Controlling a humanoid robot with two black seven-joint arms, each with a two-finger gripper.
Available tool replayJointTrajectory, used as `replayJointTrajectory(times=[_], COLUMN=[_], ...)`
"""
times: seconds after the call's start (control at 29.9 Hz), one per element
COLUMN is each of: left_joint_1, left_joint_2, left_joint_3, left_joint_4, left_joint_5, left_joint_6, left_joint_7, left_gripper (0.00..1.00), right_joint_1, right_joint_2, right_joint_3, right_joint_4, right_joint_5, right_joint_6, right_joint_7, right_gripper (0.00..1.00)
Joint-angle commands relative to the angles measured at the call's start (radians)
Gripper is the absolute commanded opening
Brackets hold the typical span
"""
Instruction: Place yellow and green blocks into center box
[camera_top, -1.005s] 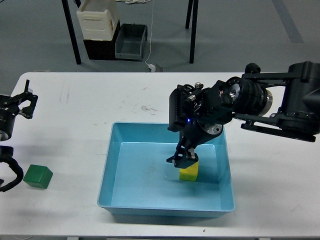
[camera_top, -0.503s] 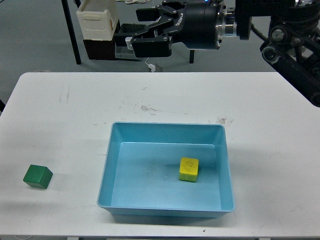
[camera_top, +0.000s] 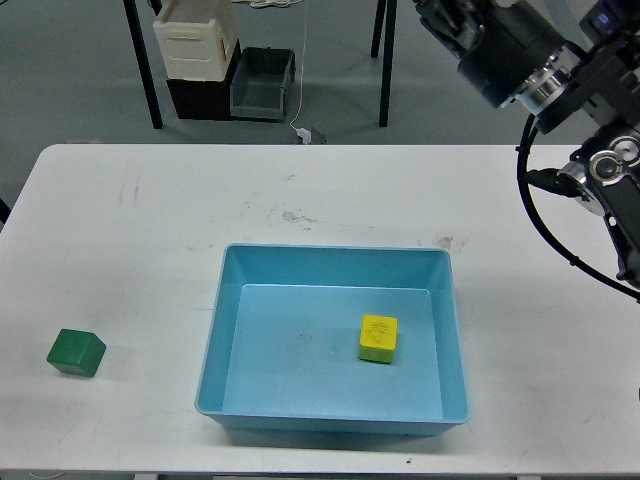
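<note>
A yellow block lies inside the light blue box at the table's centre, right of the box's middle, with nothing touching it. A green block sits on the white table at the front left, well apart from the box. My right arm comes in at the top right and is raised high above the table. Its far end runs off the top edge, so its gripper is out of view. My left arm and gripper do not show.
The white table spreads around the box, with faint smudges behind it. Beyond the far edge, on the floor, stand a cream container, a grey crate and black table legs.
My right gripper let go of the yellow block in the box, rose and swung away to the upper right, out of view. My left gripper has left the view.
</note>
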Motion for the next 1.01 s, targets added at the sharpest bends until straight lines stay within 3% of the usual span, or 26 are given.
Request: replayJointTrajectory(times=[0.0,0.1,0.3,0.6,0.8,0.97], left_joint_1=[-0.058,-0.098,-0.148,-0.234,-0.254,-0.25], left_joint_2=[0.058,0.091,0.193,0.338,0.338,0.341], left_joint_3=[0.006,0.007,0.052,0.335,0.564,0.625], left_joint_4=[-0.005,-0.015,-0.089,-0.284,-0.281,-0.25], left_joint_5=[0.158,0.278,0.545,0.853,1.197,1.252], left_joint_6=[-0.124,-0.191,-0.202,-0.202,-0.202,-0.202], left_joint_7=[0.0,0.0,0.0,0.0,0.0,0.0], left_gripper=[0.99,0.98,0.95,0.95,0.95,0.96], right_joint_1=[-0.148,-0.219,-0.392,-0.638,-0.725,-0.753], right_joint_2=[-0.002,-0.002,-0.001,0.05,0.05,0.051], right_joint_3=[0.114,0.196,0.351,0.582,0.605,0.605], right_joint_4=[0.085,0.121,0.168,0.263,0.263,0.263], right_joint_5=[0.105,0.131,0.246,0.307,0.343,0.373], right_joint_6=[-0.011,-0.036,-0.045,-0.102,-0.12,-0.13], right_joint_7=[-0.083,-0.123,-0.126,-0.117,-0.114,-0.113], right_gripper=[0.94,0.95,0.97,0.97,0.97,0.97])
